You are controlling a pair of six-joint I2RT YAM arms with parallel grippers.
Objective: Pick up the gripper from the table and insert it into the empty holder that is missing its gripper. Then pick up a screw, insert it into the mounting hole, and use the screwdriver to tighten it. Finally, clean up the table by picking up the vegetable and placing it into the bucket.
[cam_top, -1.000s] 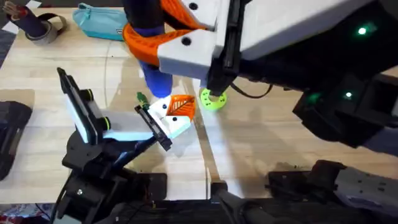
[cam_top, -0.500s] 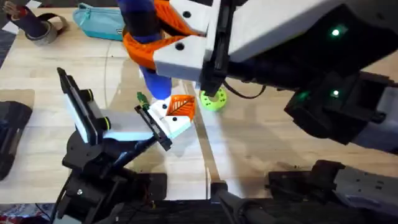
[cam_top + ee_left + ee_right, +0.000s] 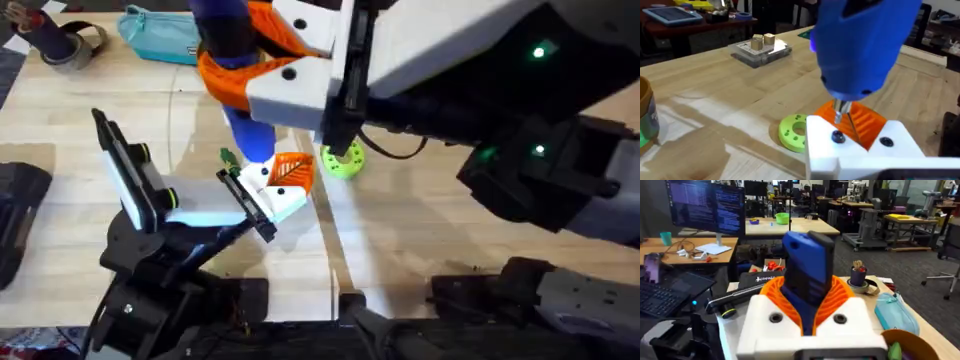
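The right hand (image 3: pixel 805 325), clenched on the upright screwdriver (image 3: pixel 860 45), holds its tip directly above the screw (image 3: pixel 838 136) in the white holder (image 3: pixel 860 150), axis vertical.

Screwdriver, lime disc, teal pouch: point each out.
screwdriver (image 3: pixel 860 45), left wrist view, on the blue body above the tip.
lime disc (image 3: pixel 792 132), left wrist view, on its rim.
teal pouch (image 3: pixel 160 35), overhead view, mid-body.
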